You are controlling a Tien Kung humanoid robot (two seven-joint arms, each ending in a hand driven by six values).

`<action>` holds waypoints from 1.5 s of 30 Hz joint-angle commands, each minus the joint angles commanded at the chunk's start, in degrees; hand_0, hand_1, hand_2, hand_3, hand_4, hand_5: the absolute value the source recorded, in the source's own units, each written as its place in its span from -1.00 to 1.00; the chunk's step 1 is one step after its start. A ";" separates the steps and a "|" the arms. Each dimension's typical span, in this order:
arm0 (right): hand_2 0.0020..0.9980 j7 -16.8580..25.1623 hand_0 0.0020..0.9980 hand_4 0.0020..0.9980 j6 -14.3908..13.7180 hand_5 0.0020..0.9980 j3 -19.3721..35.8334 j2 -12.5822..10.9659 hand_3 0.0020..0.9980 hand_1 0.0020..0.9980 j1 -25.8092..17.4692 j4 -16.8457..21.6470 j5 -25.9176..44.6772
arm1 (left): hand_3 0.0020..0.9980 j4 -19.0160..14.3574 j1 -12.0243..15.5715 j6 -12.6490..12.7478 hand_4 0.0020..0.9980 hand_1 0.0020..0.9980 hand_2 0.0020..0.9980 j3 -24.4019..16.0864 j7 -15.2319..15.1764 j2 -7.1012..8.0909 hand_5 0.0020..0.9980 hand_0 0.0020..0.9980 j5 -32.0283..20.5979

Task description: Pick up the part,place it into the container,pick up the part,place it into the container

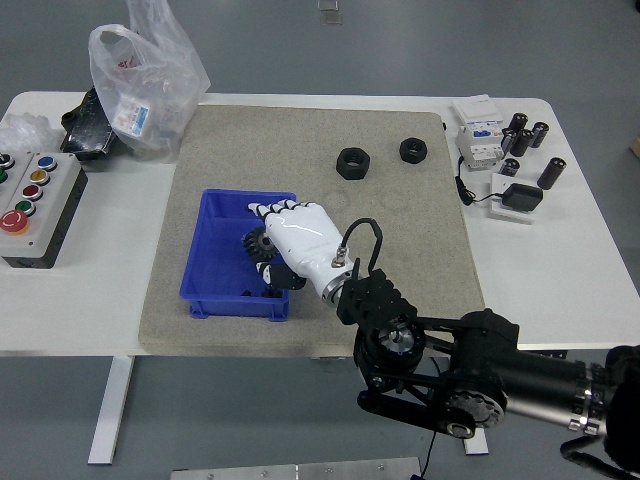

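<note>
My right hand (268, 243) reaches in from the lower right, white with black finger joints. It hangs over the right half of the blue bin (215, 265), fingers stretched out, letting go of a black gear (256, 244). The gear sits above the bin's inside, partly hidden under the palm. Small dark parts (246, 293) lie at the bin's near wall. Two black hex nuts (352, 162) (413, 150) rest on the grey mat (400, 230) at the back. My left arm does not show.
A button box (35, 205) stands at the left edge. A plastic bag (145, 75) and black items sit at the back left. Breakers, black cylinders and a small black device (520, 197) crowd the back right corner.
</note>
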 joint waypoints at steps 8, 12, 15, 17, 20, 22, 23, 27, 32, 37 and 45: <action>1.00 5.14 0.48 0.29 -6.34 -0.50 7.05 -1.72 1.00 0.92 -4.49 2.48 5.15 | 0.23 0.00 0.10 -0.02 -0.02 0.17 0.13 -0.19 -0.05 0.04 -0.11 0.23 0.21; 0.73 12.06 0.31 0.28 -12.51 -0.50 14.21 -3.28 0.86 0.69 -9.05 5.19 12.65 | 0.23 0.00 0.26 -0.01 -0.02 0.17 0.13 -0.43 -0.08 -0.14 -0.11 0.23 0.39; 0.73 18.42 0.31 0.28 -15.16 -0.50 20.17 -4.20 0.86 0.69 -12.24 4.86 19.02 | 0.23 0.00 0.45 0.02 -0.02 0.17 0.13 -0.83 -0.12 -0.29 -0.11 0.23 0.69; 0.41 23.23 0.13 0.31 -13.41 -0.40 24.78 -4.79 0.39 0.39 -14.81 3.57 23.84 | 0.23 0.00 0.49 0.05 -0.02 0.17 0.13 -1.05 -0.33 -0.29 -0.12 0.23 0.86; 0.41 29.60 0.13 0.31 -10.20 -0.40 30.74 -5.24 0.39 0.39 -18.23 1.95 30.23 | 0.23 0.00 0.48 0.08 -0.02 0.17 0.13 -1.15 -0.64 -0.32 -0.12 0.23 0.87; 0.45 33.91 0.26 0.40 -7.80 -0.34 34.59 -5.44 0.40 0.42 -20.83 1.12 34.56 | 0.23 0.00 0.51 0.09 -0.02 0.17 0.13 -1.30 -0.76 -0.40 -0.13 0.23 1.00; 0.45 36.31 0.26 0.40 -6.64 -0.34 36.63 -5.51 0.40 0.42 -22.21 0.89 36.97 | 0.23 0.00 0.58 0.07 -0.02 0.17 0.13 -1.39 -0.77 -0.46 -0.13 0.23 1.13; 0.45 44.68 0.26 0.40 -3.40 -0.34 43.02 -5.51 0.40 0.42 -27.42 1.15 45.41 | 0.23 0.00 0.92 0.05 -0.02 0.17 0.13 -1.86 -0.84 -0.63 -0.13 0.23 1.59; 0.45 54.06 0.29 0.53 -1.54 -0.25 49.24 -4.89 0.42 0.42 -33.95 1.87 56.59 | 0.23 0.00 1.31 0.06 0.01 0.17 0.13 -2.27 -1.09 -0.50 -0.16 0.23 1.91; 0.46 60.94 0.30 0.61 -2.25 -0.17 50.55 -4.24 0.43 0.42 -36.44 1.73 65.85 | 0.23 0.00 1.53 -0.01 0.03 0.17 0.13 -2.45 -1.23 -0.23 -0.18 0.23 2.26; 0.48 64.18 0.35 0.59 -3.70 -0.20 51.38 -3.20 0.61 0.44 -37.15 1.58 72.50 | 0.23 0.00 2.09 -0.17 0.03 0.17 0.13 -1.52 -1.28 0.20 -0.18 0.23 1.24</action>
